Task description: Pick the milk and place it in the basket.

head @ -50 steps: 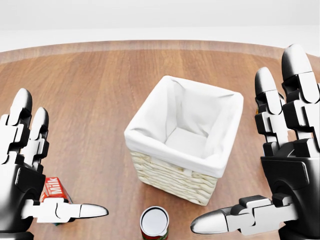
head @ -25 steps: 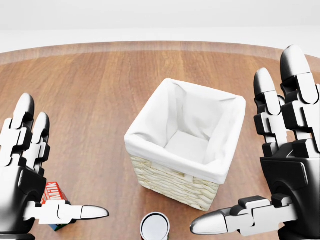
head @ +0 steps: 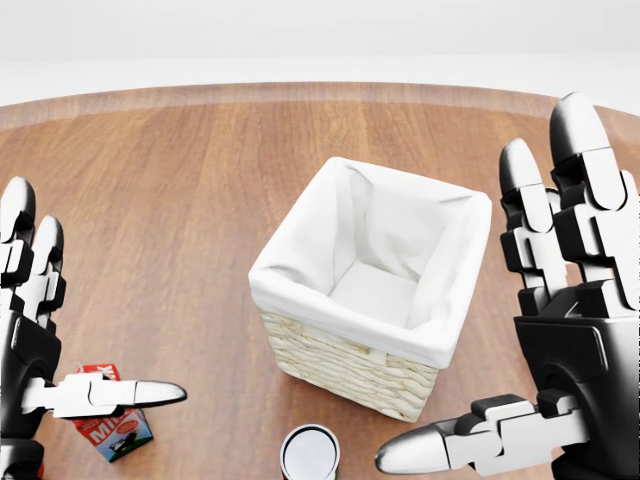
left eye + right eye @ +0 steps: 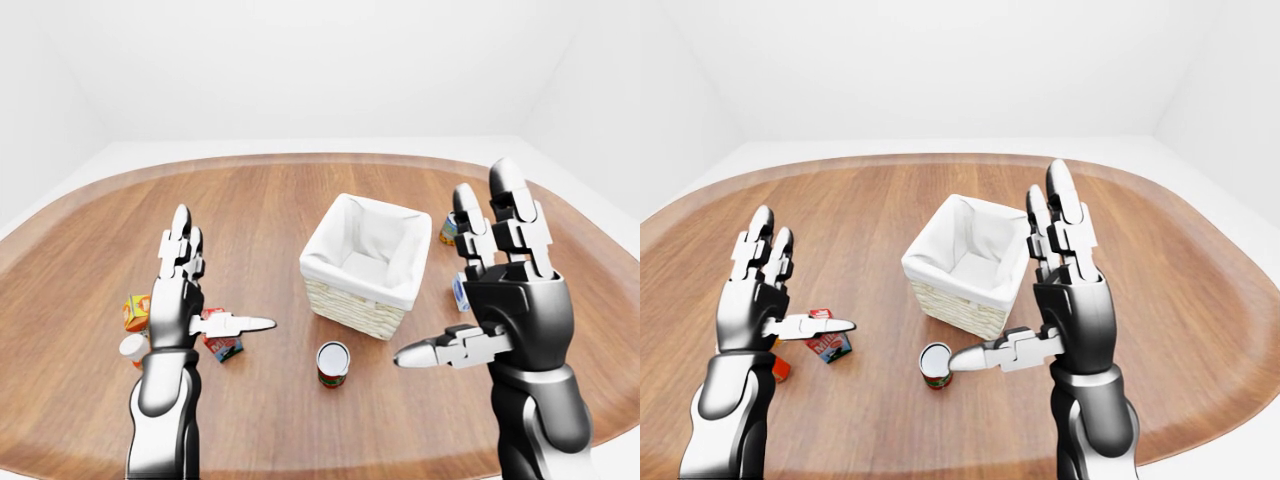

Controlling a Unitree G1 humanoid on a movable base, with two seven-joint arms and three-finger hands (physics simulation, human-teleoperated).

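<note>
- Since the earlier head view, the left hand (image 3: 40, 370) has been sliding toward the left edge and slightly up in the picture, so more of the milk (image 3: 112, 428) is now showing under its thumb; the basket and the right hand are sitting almost where they were.
- The milk is lying on the bench (image 3: 180, 180), low on the left of the head view, well apart from the basket (image 3: 365, 275), which is standing mid-picture with its white lining empty.
- The left hand is hovering just above the milk, fingers spread and thumb out, gripping nothing.
- The right hand (image 3: 560, 340) is likewise held open and empty on the right, beside the basket.
- A can (image 3: 309, 453) is standing upright between the hands, below the basket.
- Judging by this, the reach for the milk is in progress and the grasp is not yet made.
- Next, the left hand is likely needing to drop lower, bring its fingers round the carton and close, keeping clear of the can.
</note>
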